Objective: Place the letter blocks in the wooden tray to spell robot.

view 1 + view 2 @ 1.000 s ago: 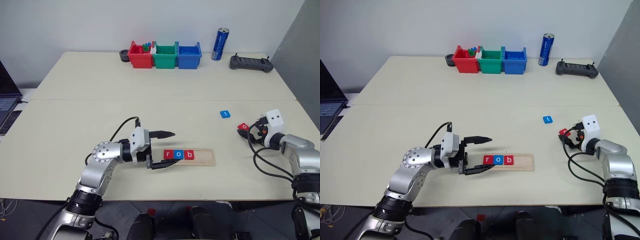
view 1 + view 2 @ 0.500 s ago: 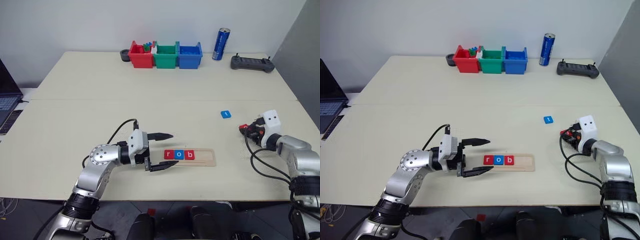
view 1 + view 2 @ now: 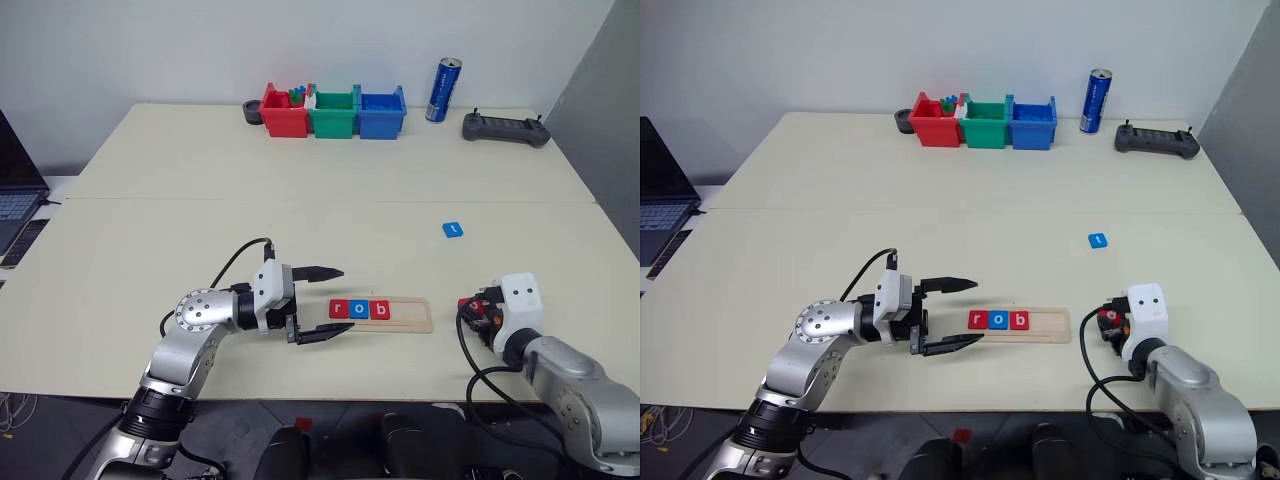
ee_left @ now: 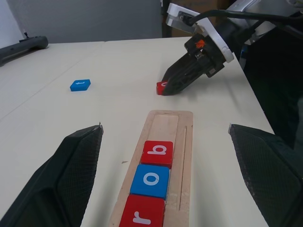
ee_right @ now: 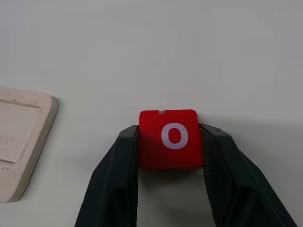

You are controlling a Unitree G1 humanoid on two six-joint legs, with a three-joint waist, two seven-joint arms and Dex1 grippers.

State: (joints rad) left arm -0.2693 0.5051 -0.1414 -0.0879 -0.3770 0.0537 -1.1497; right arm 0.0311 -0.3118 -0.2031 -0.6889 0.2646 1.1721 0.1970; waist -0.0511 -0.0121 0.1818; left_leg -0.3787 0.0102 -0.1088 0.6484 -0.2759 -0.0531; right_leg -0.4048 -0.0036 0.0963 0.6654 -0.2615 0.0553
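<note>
The wooden tray (image 4: 163, 161) runs lengthwise along the pale desk (image 4: 94, 118), between the two wide-spread black fingers (image 4: 61, 179) of the left pincer (image 4: 163, 179). Three tiles sit touching in its groove: a red r (image 4: 142, 215), a blue o (image 4: 150, 180) and a red b (image 4: 158, 153); the rest of the groove is bare wood. Just past the tray's far end, the right pincer (image 4: 166, 88) angles down to the desk, clamped on a red tile (image 4: 161, 87). A blue tile (image 4: 80, 84) lies alone, well apart from it. A dark controller (image 4: 21, 47) rests at the far edge.
</note>
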